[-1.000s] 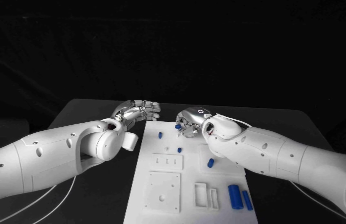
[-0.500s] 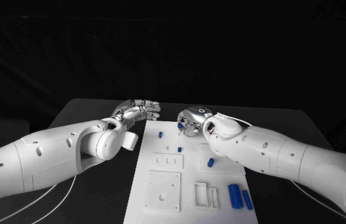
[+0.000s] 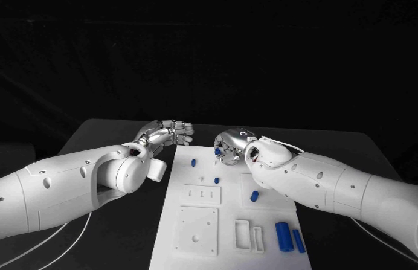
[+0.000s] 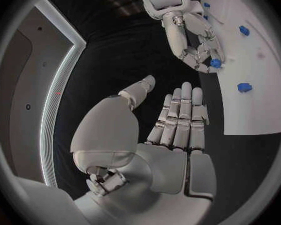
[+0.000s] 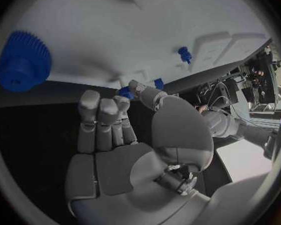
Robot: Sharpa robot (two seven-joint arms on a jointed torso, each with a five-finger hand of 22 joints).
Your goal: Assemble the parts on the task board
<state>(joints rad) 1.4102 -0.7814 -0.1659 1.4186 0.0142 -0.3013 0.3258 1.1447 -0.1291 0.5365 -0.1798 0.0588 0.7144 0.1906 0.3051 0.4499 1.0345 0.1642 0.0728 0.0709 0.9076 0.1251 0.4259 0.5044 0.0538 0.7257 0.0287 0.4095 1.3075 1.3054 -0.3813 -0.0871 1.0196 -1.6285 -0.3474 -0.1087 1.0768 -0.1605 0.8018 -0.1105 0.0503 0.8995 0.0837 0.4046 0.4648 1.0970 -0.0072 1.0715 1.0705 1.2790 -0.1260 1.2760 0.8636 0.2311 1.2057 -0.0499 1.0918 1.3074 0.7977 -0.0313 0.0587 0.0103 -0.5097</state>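
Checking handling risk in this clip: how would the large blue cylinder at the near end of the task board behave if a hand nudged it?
The large blue cylinder lies on its side on the flat task board, so it would probably roll. It looks rigid, likely plastic and light. Its smooth surface may slip under fingers.

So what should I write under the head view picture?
Right hand pinches a small blue part over the white task board; left hand waits beside it.

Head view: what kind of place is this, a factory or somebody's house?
Probably a robot test lab, not a house. A black table holds a white task board with small blue parts, set against a dark backdrop, and the right hand pinches one blue part.
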